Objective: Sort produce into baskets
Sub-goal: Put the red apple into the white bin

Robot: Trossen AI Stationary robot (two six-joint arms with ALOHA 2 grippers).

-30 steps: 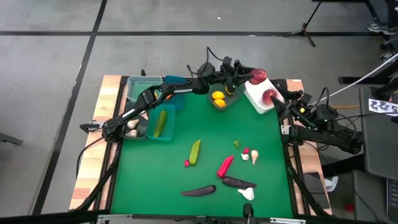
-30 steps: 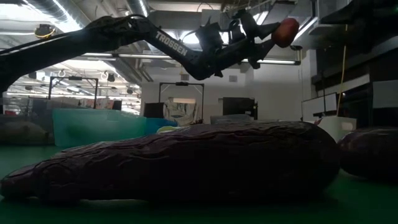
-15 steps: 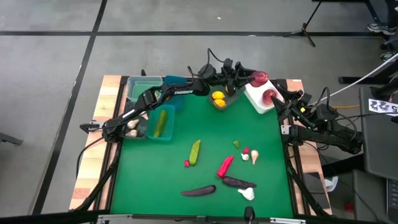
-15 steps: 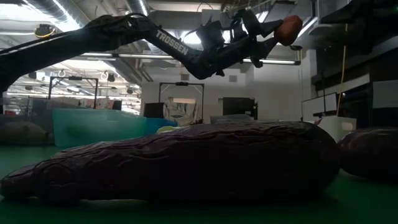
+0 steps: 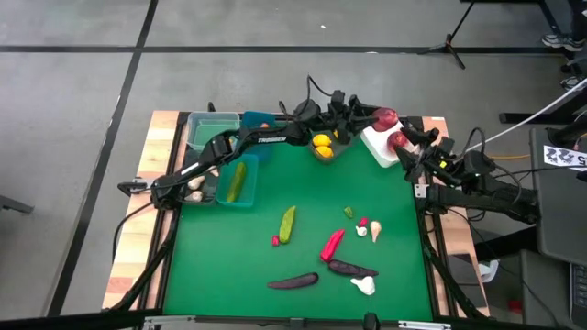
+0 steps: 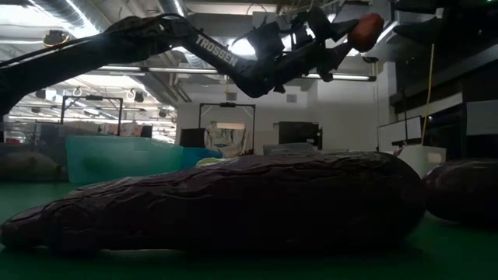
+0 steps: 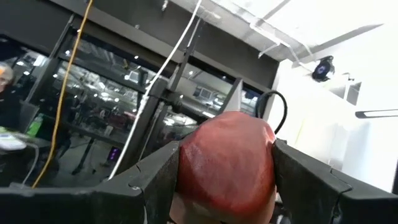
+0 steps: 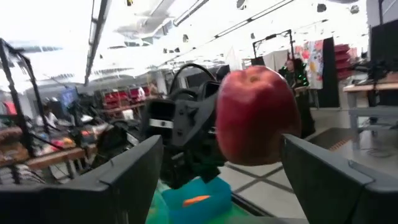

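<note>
- Left gripper [image 5: 382, 116] pinched a red apple [image 5: 384, 117] between its two fingers, raised over the far right corner of the table just above the white basket [image 5: 374, 143]; the left wrist view showed that apple [image 7: 227, 165] wedged between the dark fingers [image 7: 311, 180].
- Right gripper [image 5: 401, 142] seemed to hold a second red apple [image 5: 397, 140] over the white basket's right end — in the right wrist view this apple [image 8: 255, 116] sat between the fingers [image 8: 124, 174], though contact with the pads was hard to make out.
- Yellow lemons [image 5: 322, 145] lay in a small basket just left of the white one, under the left arm.
- One green cucumber [image 5: 238, 180] lay in the teal basket [image 5: 223, 188] at the left, with garlic bulbs [image 5: 195, 189] in a basket beside it, the clear green basket [image 5: 209, 128] behind, and the blue basket [image 5: 259, 120] next to that.
- Loose on the green mat [image 5: 229, 247]: another cucumber [image 5: 288, 224], a red-pink pepper [image 5: 331, 244], two dark eggplants [image 5: 293, 280] near the front, and white garlic [image 5: 364, 285] by the right one.
- Low view was mostly filled by an eggplant [image 6: 226, 202] close to the lens, with the left arm's apple [image 6: 365, 31] high above.
</note>
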